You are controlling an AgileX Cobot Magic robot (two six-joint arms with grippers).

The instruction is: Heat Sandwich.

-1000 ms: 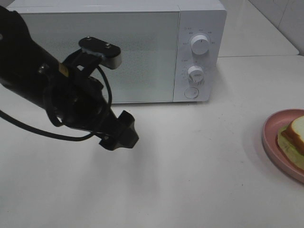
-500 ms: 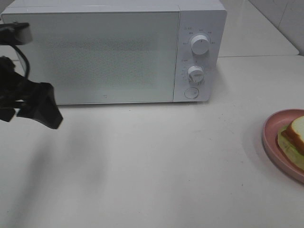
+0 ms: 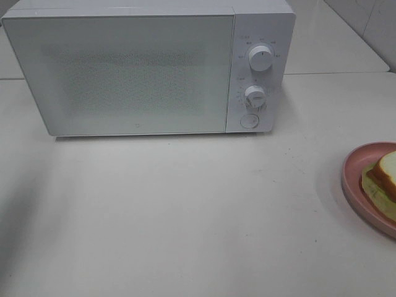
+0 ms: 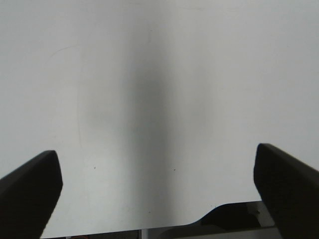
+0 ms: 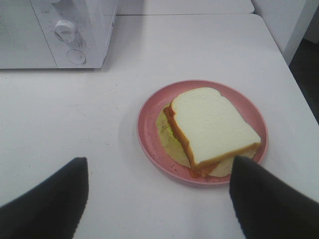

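Both pincers, left [image 4: 159, 199] and right [image 5: 154, 199], apart, empty; microwave [image 3: 142, 68] dial markings unreadable.

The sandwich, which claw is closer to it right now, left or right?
Right. The right claw hangs open just short of the sandwich on its plate. The left claw, also open, sees only bare table, with no sandwich in view.

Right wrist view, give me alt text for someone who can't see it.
A sandwich lies on a round pink plate on a white table, seen between the open right pincer fingers. A closed white microwave stands beyond.
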